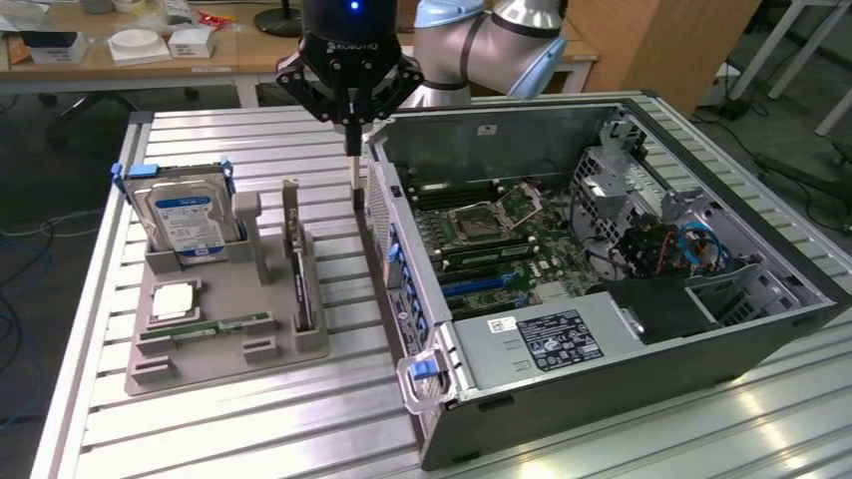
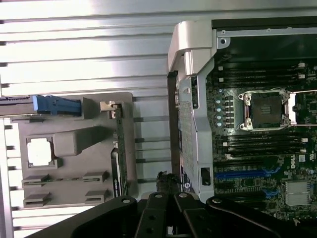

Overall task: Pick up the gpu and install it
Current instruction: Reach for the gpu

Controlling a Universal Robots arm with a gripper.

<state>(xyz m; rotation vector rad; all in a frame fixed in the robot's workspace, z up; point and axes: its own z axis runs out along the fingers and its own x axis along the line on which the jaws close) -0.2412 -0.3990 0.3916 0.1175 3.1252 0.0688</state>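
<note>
Gpu (image 1: 302,289) upright in tray (image 1: 213,351), near claw (image 1: 355,188)

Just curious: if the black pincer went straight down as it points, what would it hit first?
The black pincer probably meets the ribbed aluminium tabletop between the grey plastic tray and the open computer case; depth unclear, possibly the case's wall.

The gpu (image 1: 302,294) stands edge-on in the tray (image 1: 219,349), broad faces hidden.
</note>
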